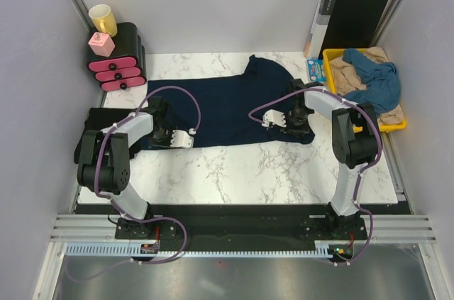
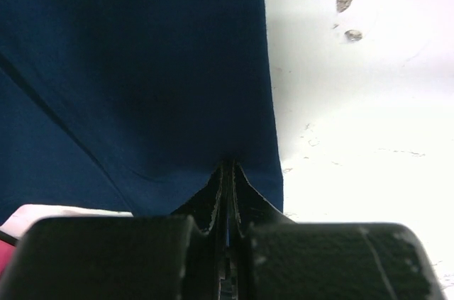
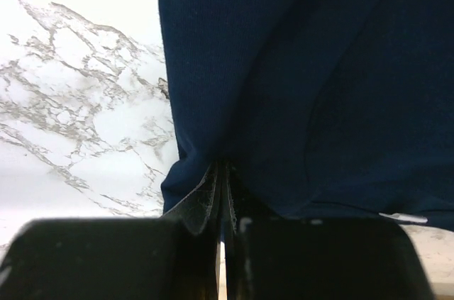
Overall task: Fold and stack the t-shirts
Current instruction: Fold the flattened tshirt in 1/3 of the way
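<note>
The large dark navy cloth t-shirt [image 1: 223, 112] lies spread on the white marble-patterned tabletop [image 1: 241, 172] between pale grey walls [image 1: 213, 2]. The left gripper [image 2: 228, 167] and right gripper [image 3: 221, 163] each pinch its edge, jaws pressed together.

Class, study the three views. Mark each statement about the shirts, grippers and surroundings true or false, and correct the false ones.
1. The left gripper and the right gripper are each shut on the navy t-shirt. True.
2. The navy t-shirt lies in the yellow tray. False: it is spread on the marble table; the tray holds a medium-blue shirt and a beige shirt.
3. A yellow mug stands on the drawer unit. True.
4. The black folder lies flat on the table. False: it stands upright behind the tray.
</note>
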